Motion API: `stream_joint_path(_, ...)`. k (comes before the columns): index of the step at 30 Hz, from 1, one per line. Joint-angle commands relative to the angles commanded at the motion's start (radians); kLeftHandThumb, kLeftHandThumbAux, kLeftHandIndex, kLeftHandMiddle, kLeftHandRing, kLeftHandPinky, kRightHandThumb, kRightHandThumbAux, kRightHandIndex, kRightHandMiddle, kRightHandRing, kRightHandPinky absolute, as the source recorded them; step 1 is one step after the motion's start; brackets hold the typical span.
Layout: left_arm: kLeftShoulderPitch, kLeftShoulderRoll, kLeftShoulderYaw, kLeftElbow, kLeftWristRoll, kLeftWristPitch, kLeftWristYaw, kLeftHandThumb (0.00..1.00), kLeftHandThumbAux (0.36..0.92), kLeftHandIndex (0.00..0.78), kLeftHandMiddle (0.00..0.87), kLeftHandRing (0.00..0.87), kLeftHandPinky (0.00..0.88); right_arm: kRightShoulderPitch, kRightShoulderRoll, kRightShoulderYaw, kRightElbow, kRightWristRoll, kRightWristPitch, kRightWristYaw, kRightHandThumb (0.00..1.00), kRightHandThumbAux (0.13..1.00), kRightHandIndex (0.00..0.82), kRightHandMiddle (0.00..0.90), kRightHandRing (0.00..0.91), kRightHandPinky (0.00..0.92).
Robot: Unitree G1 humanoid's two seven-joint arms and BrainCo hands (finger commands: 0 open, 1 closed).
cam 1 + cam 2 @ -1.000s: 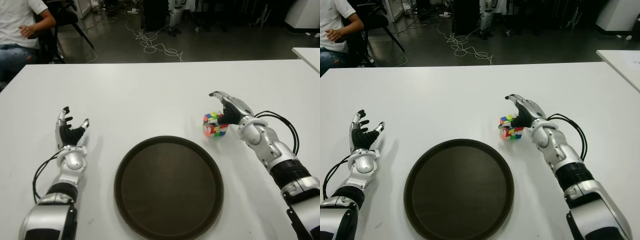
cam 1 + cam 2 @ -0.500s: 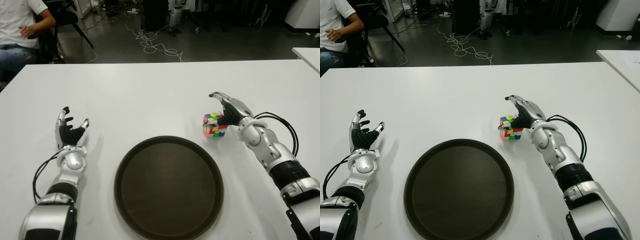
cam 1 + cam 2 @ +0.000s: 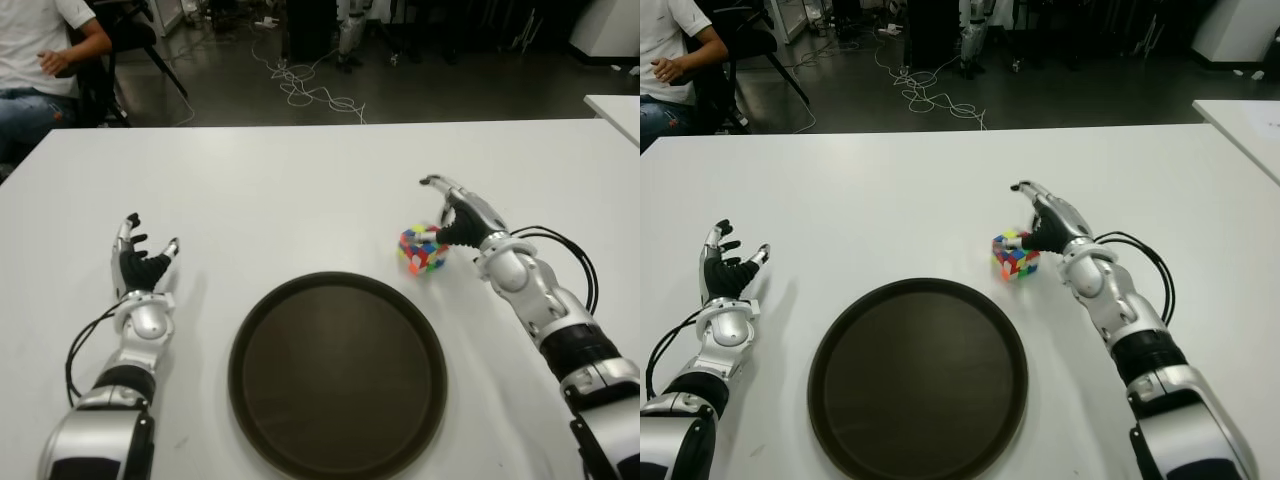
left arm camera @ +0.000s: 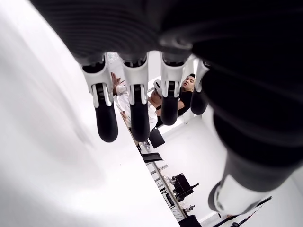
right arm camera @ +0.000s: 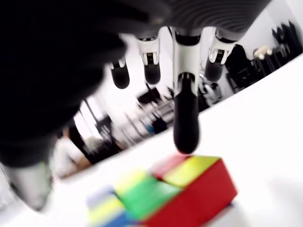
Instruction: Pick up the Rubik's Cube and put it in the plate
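We see that the Rubik's Cube (image 3: 421,250) has shifted a little toward our left since half a second ago and is now on the white tabletop (image 3: 300,200), whether flat or tilted we can't tell, just beyond the far right rim of the dark plate (image 3: 260,320). Our right hand (image 3: 462,215) stands just beside it with fingers extended, one fingertip (image 5: 185,137) at the cube's top edge, gripping nothing. Our left hand (image 3: 140,265) remains spread and empty, well left of the plate.

The cube (image 3: 423,250) was only slightly blurred in my left eye view, but I could not tell whether it sat flat or tipped on the desk (image 3: 300,190). My right hand (image 3: 462,215) covered its far side. In my right wrist view its near corner ran off the edge. A person (image 3: 40,60) was cut off at the corner.
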Motion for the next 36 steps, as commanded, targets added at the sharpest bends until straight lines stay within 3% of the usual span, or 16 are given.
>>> stream_joint_path(9, -0.001, -0.001, 0.005, 0.001, -0.004, 0.009, 0.0, 0.0, 0.755, 0.109, 0.158, 0.169, 0.194, -0.007, 0.021, -0.055, 0.063, 0.106, -0.103, 0.083, 0.0, 0.53, 0.0, 0.0, 0.0, 0.0)
stream_joint_path(18, -0.003, 0.003, -0.001, 0.004, 0.004, 0.014, 0.004, 0.0, 0.746, 0.106, 0.161, 0.183, 0.226, -0.015, 0.019, -0.053, 0.091, 0.065, -0.118, 0.043, 0.0, 0.504, 0.0, 0.0, 0.0, 0.0)
stream_joint_path(20, -0.002, 0.004, -0.002, 0.005, 0.005, 0.012, 0.004, 0.0, 0.748, 0.108, 0.165, 0.19, 0.24, -0.017, 0.019, -0.049, 0.095, 0.052, -0.112, 0.03, 0.0, 0.501, 0.0, 0.018, 0.034, 0.008)
stream_joint_path(21, -0.002, 0.004, -0.003, 0.005, 0.005, 0.011, 0.004, 0.0, 0.749, 0.11, 0.165, 0.19, 0.242, -0.018, 0.018, -0.047, 0.097, 0.046, -0.108, 0.024, 0.0, 0.502, 0.0, 0.089, 0.11, 0.074)
stream_joint_path(24, -0.002, 0.004, -0.003, 0.005, 0.005, 0.009, 0.003, 0.003, 0.749, 0.111, 0.165, 0.191, 0.243, -0.02, 0.018, -0.045, 0.101, 0.034, -0.103, 0.015, 0.0, 0.504, 0.0, 0.174, 0.201, 0.153)
stream_joint_path(26, -0.002, 0.004, -0.002, 0.005, 0.003, 0.008, 0.001, 0.002, 0.746, 0.113, 0.165, 0.192, 0.246, -0.021, 0.018, -0.044, 0.102, 0.025, -0.1, 0.009, 0.0, 0.514, 0.0, 0.147, 0.211, 0.173)
stream_joint_path(27, -0.002, 0.003, -0.001, 0.004, 0.003, 0.008, 0.0, 0.001, 0.743, 0.116, 0.165, 0.193, 0.247, -0.021, 0.018, -0.044, 0.103, 0.022, -0.098, 0.007, 0.0, 0.524, 0.0, 0.2, 0.3, 0.273)
stream_joint_path(28, -0.002, 0.003, 0.0, 0.005, 0.001, 0.006, -0.001, 0.001, 0.742, 0.117, 0.165, 0.193, 0.248, -0.022, 0.018, -0.043, 0.103, 0.018, -0.097, 0.004, 0.0, 0.528, 0.0, 0.219, 0.332, 0.309)
stream_joint_path(29, -0.002, 0.002, 0.001, 0.005, 0.0, 0.005, -0.002, 0.006, 0.741, 0.12, 0.166, 0.194, 0.249, -0.022, 0.018, -0.042, 0.103, 0.016, -0.096, 0.002, 0.0, 0.536, 0.0, 0.276, 0.419, 0.382)
stream_joint_path(32, -0.002, 0.002, 0.003, 0.005, -0.002, 0.001, -0.003, 0.017, 0.737, 0.124, 0.167, 0.196, 0.251, -0.021, 0.018, -0.039, 0.101, 0.006, -0.094, -0.005, 0.0, 0.547, 0.0, 0.336, 0.532, 0.464)
stream_joint_path(35, -0.001, 0.0, 0.007, 0.006, -0.007, -0.008, -0.006, 0.025, 0.74, 0.122, 0.167, 0.199, 0.262, -0.02, 0.017, -0.037, 0.097, -0.004, -0.098, -0.015, 0.0, 0.545, 0.0, 0.265, 0.543, 0.457)
stream_joint_path(36, 0.0, 0.0, 0.008, 0.006, -0.008, -0.01, -0.008, 0.029, 0.748, 0.121, 0.168, 0.205, 0.277, -0.019, 0.017, -0.036, 0.097, -0.007, -0.1, -0.018, 0.0, 0.536, 0.0, 0.183, 0.47, 0.394)
